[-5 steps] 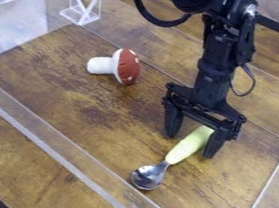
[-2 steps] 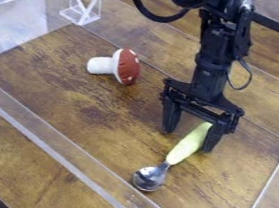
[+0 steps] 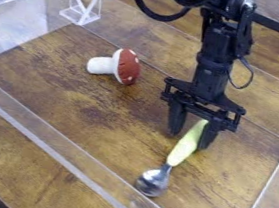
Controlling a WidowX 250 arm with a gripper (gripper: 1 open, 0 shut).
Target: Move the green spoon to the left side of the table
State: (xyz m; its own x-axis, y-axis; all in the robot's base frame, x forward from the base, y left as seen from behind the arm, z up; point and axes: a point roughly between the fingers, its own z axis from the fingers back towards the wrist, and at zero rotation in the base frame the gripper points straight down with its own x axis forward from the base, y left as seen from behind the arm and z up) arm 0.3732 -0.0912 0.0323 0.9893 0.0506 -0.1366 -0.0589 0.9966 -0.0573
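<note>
Two fingers of my gripper (image 3: 198, 133) straddle the green spoon (image 3: 178, 156) at right-centre of the table (image 3: 41, 139), partly closed around its handle (light, stiff, likely slippery); grasp uncertain.

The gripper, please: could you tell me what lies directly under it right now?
Under the gripper lies the green spoon. Its fingers straddle the handle's upper end, hiding it. The lower handle and silver bowl show on the table.
</note>
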